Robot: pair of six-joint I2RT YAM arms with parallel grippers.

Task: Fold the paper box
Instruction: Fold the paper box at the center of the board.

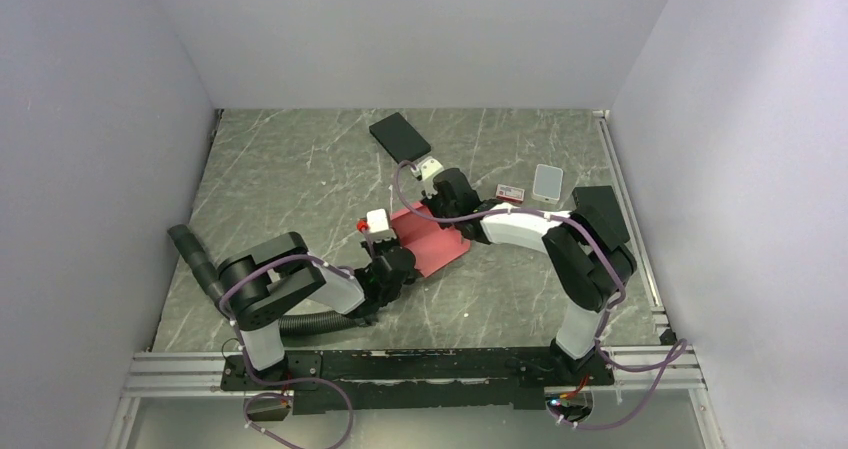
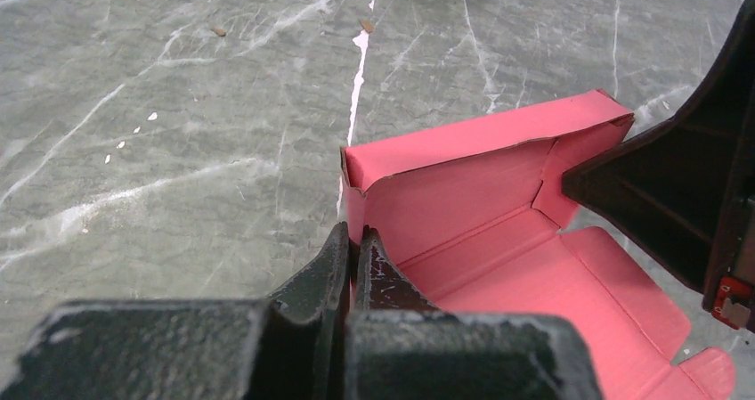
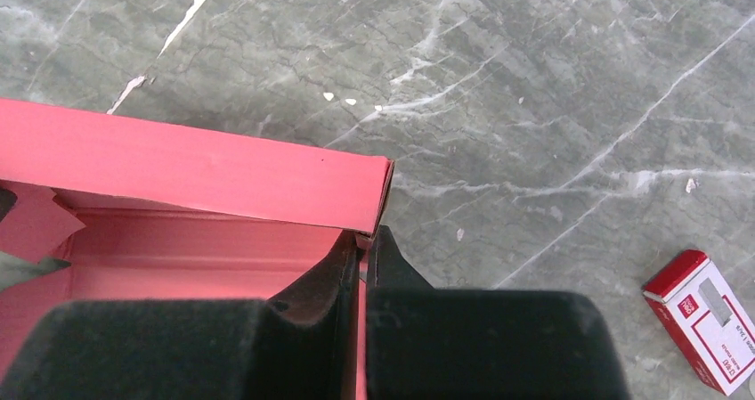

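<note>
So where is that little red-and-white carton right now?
In the top view the red-and-white carton lies on the table right of centre, just left of a pale flat box and beyond the right arm.

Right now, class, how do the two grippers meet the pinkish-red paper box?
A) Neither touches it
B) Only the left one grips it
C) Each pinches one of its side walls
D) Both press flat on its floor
C: the left gripper is closed on one raised side wall of the paper box, and the right gripper is closed on the opposite wall.
</note>
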